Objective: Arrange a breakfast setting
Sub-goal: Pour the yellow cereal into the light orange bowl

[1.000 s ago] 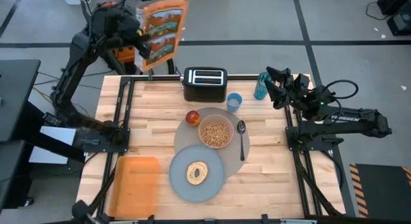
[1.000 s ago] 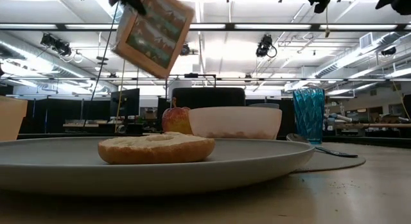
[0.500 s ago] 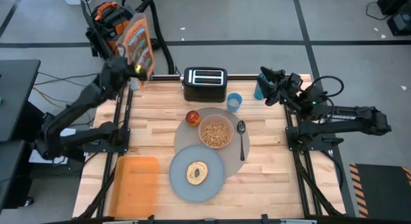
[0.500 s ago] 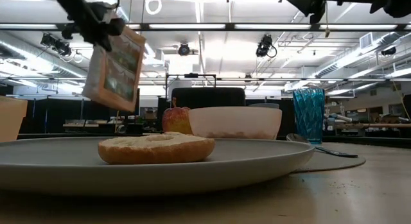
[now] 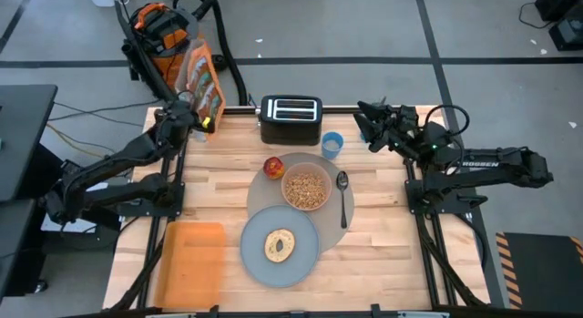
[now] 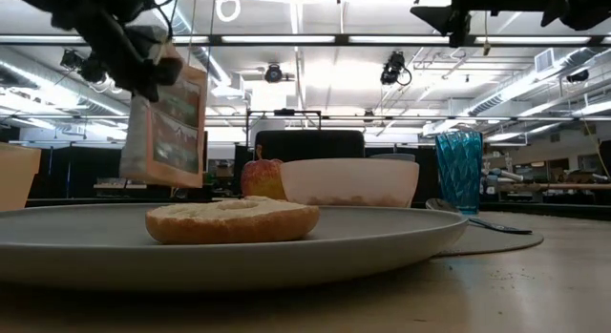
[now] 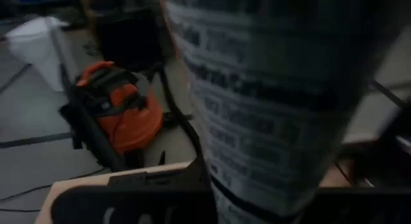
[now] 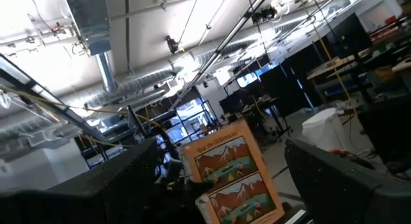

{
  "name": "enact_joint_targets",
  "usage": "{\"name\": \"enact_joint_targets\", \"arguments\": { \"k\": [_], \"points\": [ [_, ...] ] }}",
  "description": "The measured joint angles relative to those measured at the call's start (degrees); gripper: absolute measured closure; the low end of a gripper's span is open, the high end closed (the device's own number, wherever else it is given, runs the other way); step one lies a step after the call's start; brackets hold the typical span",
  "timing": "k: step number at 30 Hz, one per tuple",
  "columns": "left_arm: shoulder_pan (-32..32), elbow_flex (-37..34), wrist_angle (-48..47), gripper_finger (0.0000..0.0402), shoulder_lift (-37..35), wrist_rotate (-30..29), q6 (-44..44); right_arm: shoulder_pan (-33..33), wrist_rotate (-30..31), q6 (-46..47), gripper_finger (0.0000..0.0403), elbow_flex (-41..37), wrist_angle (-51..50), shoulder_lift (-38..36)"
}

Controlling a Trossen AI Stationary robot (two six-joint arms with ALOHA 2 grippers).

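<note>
The left gripper [image 5: 187,117] hung over the far left corner of the table [image 5: 219,163], its jaws clamped on an orange cereal box [image 5: 204,76] that stood nearly upright and tilted a little, out past the table's far edge. In the low view the same box [image 6: 167,128] hung in the air at the left, clear of the tabletop, with the gripper at its top. The right gripper [image 5: 366,128] was raised over the far right part of the table, pointing left toward the toaster [image 5: 291,119], its jaws spread wide and holding nothing; the teal tumbler seen in the low view [image 6: 459,171] was hidden under it from above. The breakfast setting lay in the middle of the table: the large round taupe mat [image 5: 346,218] carried the translucent pink bowl [image 5: 306,189], filled with cereal, with the dark spoon [image 5: 342,196] just to its right and the red apple [image 5: 273,167] at its far left edge. The small blue cup [image 5: 332,144] stood just beyond the mat, near the toaster. The smaller grey plate [image 5: 255,250] overlapped the mat's near left side and held the bagel [image 5: 279,245]. An orange board [image 5: 191,261] lay flat at the near left corner.
</note>
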Motion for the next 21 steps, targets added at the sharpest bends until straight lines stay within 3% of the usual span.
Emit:
{"name": "enact_joint_targets", "arguments": {
  "k": [6, 9, 13, 21],
  "points": [
    [-3.98, 8.1, -8.94, 0.0391, -2.93, 2.38, 7.25, 1.1, 1.77, 0.11, 0.0055, 0.0, 0.06, 0.87],
    [-3.87, 9.31, -14.44, 0.0391, -3.92, 0.69, 4.76, 1.1, 2.08, 0.0, 0.0055, 0.0, 0.06, 1.31],
    [-3.55, 6.4, -19.12, 0.0391, -4.56, -0.9, -4.42, 1.01, 2.12, -0.54, 0.0055, 0.0, 0.11, 2.18],
    [-3.55, -4.01, -7.51, 0.0385, -4.48, -2.77, -7.81, 0.71, 3.01, -0.43, 0.0055, 0.0, 0.04, 3.59]
  ]
}}
